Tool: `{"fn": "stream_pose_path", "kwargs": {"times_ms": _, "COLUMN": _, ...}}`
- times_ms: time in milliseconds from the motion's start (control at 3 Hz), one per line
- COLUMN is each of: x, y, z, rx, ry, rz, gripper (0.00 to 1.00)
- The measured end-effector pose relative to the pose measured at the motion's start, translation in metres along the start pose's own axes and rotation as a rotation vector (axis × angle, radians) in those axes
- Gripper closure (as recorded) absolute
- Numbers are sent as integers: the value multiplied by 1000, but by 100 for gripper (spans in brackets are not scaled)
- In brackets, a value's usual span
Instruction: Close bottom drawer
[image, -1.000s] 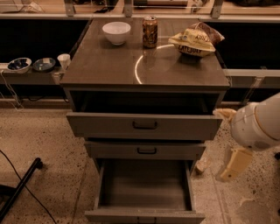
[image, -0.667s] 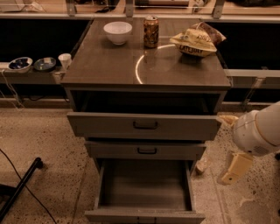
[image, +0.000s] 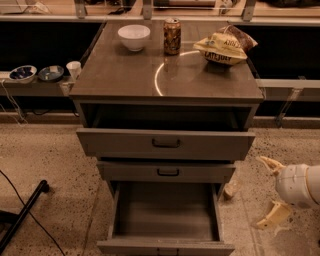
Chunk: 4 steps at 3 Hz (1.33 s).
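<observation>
The pincer (image: 260, 192) hangs low at the right of the view, off the cabinet's right side and clear of it. Its two cream, wedge-shaped fingers (image: 273, 215) are spread wide and released, with nothing between them. They sprout from a smooth white rounded wrist that the right border cuts off. Beneath it lies speckled, stone-like floor (image: 60, 150). A small pale lump (image: 231, 190) sits beside the cabinet's right flank, and I cannot make out what it is. The bottom drawer (image: 165, 212) is drawn far out toward the camera, a shallow matte grey box with a bare floor. Its front panel is clipped by the lower border, so the handle barely shows. Above it the middle drawer (image: 167, 171) juts out slightly, flat-fronted with a dark rectangular pull. The top drawer (image: 165, 144) is partly out, leaving a shadowed gap under the surface (image: 125, 75). That surface is smooth grey-brown and glossy enough to mirror a bright arc of light. Along its far edge a round white bowl (image: 134, 36) sits toward the left corner. A metal can (image: 172, 36) stands mid-edge and a crinkled yellow snack bag (image: 225, 47) lies at the right corner. Past the left edge, a low ledge carries two small dishes (image: 22, 73) and a pale cup (image: 73, 69). A black pole (image: 22, 215) slants across the floor at lower left.
</observation>
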<state>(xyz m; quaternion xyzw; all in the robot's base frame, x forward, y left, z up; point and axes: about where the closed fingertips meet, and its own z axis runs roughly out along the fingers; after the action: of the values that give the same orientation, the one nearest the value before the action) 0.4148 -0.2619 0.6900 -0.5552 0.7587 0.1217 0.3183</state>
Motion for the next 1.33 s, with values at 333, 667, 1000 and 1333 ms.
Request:
{"fn": "stream_pose_path", "kwargs": {"times_ms": 333, "x": 13, "y": 4, "z": 1, "rx": 3, "ry": -13, "rz": -71, "gripper": 0}}
{"fn": "stream_pose_path", "kwargs": {"times_ms": 667, "x": 43, "y": 5, "z": 32, "rx": -23, "ry": 45, "rz": -25, "gripper": 0}}
{"fn": "stream_pose_path", "kwargs": {"times_ms": 1000, "x": 103, "y": 33, "z": 96, "rx": -53, "ry": 110, "rz": -60, "gripper": 0}}
{"fn": "stream_pose_path", "kwargs": {"times_ms": 1333, "x": 132, "y": 53, "z": 129, "rx": -70, "ry": 94, "rz": -190, "gripper": 0}}
